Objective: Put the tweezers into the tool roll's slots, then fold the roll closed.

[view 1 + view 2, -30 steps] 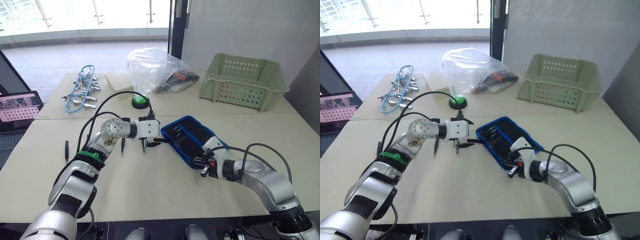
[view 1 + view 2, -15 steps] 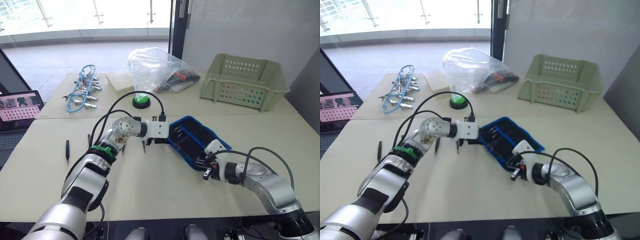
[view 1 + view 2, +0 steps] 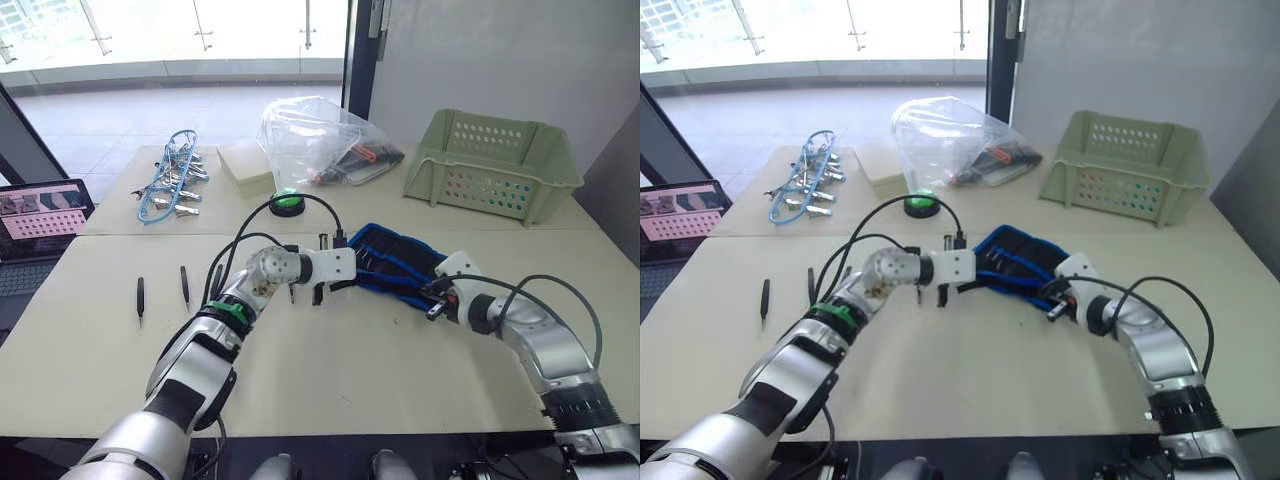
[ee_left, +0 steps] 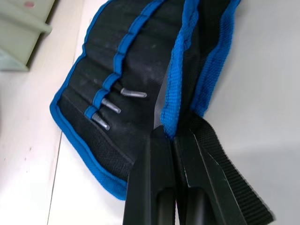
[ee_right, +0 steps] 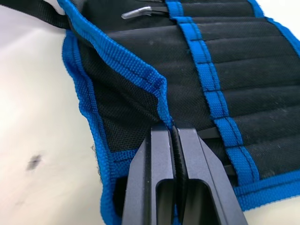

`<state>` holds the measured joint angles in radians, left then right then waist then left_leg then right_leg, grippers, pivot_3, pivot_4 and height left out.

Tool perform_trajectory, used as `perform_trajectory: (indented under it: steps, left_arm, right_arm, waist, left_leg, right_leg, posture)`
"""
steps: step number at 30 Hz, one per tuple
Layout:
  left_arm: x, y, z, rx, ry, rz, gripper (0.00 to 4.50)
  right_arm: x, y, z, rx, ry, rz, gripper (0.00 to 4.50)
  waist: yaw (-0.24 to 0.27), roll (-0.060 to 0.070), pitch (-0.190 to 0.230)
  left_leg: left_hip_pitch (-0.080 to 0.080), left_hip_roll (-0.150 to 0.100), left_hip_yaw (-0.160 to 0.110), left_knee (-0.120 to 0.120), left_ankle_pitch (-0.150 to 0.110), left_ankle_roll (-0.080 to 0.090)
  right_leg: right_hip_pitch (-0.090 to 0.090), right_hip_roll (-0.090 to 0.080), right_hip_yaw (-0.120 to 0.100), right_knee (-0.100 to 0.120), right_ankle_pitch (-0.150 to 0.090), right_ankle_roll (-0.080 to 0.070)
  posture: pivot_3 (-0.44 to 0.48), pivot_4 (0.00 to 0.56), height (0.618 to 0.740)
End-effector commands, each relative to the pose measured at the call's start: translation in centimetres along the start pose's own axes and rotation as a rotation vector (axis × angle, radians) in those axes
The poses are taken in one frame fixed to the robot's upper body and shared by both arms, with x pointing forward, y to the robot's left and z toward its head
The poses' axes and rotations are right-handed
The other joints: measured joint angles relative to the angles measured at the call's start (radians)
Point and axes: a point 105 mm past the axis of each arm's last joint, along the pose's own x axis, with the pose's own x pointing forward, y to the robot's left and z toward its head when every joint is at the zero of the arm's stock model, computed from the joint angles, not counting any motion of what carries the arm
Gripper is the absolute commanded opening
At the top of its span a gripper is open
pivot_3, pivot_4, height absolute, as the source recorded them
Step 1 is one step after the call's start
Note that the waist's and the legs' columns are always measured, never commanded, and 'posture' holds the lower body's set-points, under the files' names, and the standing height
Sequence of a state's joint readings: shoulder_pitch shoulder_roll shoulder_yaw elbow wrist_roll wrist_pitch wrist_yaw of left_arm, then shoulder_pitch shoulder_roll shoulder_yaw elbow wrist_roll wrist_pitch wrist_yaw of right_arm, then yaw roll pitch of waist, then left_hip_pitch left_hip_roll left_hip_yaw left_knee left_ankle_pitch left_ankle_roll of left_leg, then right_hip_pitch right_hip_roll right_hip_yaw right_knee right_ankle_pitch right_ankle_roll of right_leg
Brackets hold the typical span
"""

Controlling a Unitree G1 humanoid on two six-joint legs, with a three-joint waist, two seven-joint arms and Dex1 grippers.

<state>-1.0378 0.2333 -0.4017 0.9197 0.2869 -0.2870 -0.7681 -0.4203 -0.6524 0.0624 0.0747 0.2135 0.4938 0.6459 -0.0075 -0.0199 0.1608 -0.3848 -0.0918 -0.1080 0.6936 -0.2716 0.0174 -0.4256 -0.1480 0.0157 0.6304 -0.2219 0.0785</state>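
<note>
Both tools clenched on the tool roll [image 3: 395,262]: left tool [image 4: 174,136] pinches its blue edge by the strap, right tool [image 5: 174,136] a raised fold, w/ at least four tweezers [image 3: 185,286] loose on desk [image 3: 330,370].

No text, label, brand, number or sign can be read anywhere. The laptop screen [image 3: 42,207] at the left edge shows rows of small coloured marks, too small to make out as writing.
</note>
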Motion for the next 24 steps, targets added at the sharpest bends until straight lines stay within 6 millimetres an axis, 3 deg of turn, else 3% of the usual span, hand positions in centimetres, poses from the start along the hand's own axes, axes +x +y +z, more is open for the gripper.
perform_trajectory:
  steps: [1,7,10,13,20,24]
  left_arm:
    - [-0.3,2.4,0.8,0.007,-0.005,0.090,0.03]
    - [-0.5,-0.7,-0.5,-0.015,-0.012,-0.051,0.03]
    - [-1.0,-1.1,-0.4,-0.040,-0.052,-0.048,0.03]
    - [-1.7,-0.5,-0.8,-0.075,-0.070,0.011,0.03]
    - [-1.6,-2.0,-1.8,-0.131,-0.056,-0.037,0.03]
    - [-1.6,-2.9,-2.1,-0.143,-0.048,-0.075,0.03]
  right_arm:
    - [-0.2,-1.0,0.8,-0.042,-0.030,-0.034,0.00]
    - [-1.1,-0.2,1.1,-0.070,-0.076,0.017,0.00]
    - [-1.4,0.6,1.8,-0.086,-0.132,0.064,0.00]
    - [-2.1,3.0,1.6,-0.213,-0.126,0.173,0.00]
    - [-2.5,7.3,1.7,-0.186,-0.142,0.299,0.00]
    - [-2.7,8.1,0.0,-0.244,-0.044,0.322,0.00]
  waist:
    - [-0.002,0.000,0.000]
    - [-0.008,0.000,0.000]
    - [-0.008,0.000,0.000]
    - [-0.006,0.000,0.000]
    - [-0.006,0.000,0.000]
    - [-0.006,0.000,0.000]
  left_leg:
    - [0.000,0.000,0.000,0.000,0.000,0.000]
    - [-0.001,0.000,0.000,-0.001,0.000,0.001]
    - [-0.001,0.000,-0.002,0.000,-0.001,0.001]
    - [-0.002,0.000,-0.003,0.000,-0.001,0.001]
    - [-0.001,0.000,-0.002,0.001,-0.001,0.001]
    - [-0.001,0.000,-0.002,0.001,-0.001,0.001]
  right_leg:
    - [0.000,0.000,0.000,0.000,0.000,0.000]
    - [0.000,0.000,0.000,0.002,0.000,0.000]
    - [-0.001,0.000,0.001,0.002,0.000,0.001]
    - [-0.001,0.000,0.001,0.001,0.001,0.001]
    - [-0.001,0.000,0.001,0.001,0.001,0.001]
    - [0.000,0.000,0.001,0.001,0.001,0.001]
  posture:
    - [0.000,0.150,0.740]
    - [0.000,0.150,0.740]
    - [0.000,0.150,0.740]
    - [0.000,0.150,0.740]
    - [0.000,0.150,0.740]
    - [0.000,0.150,0.740]
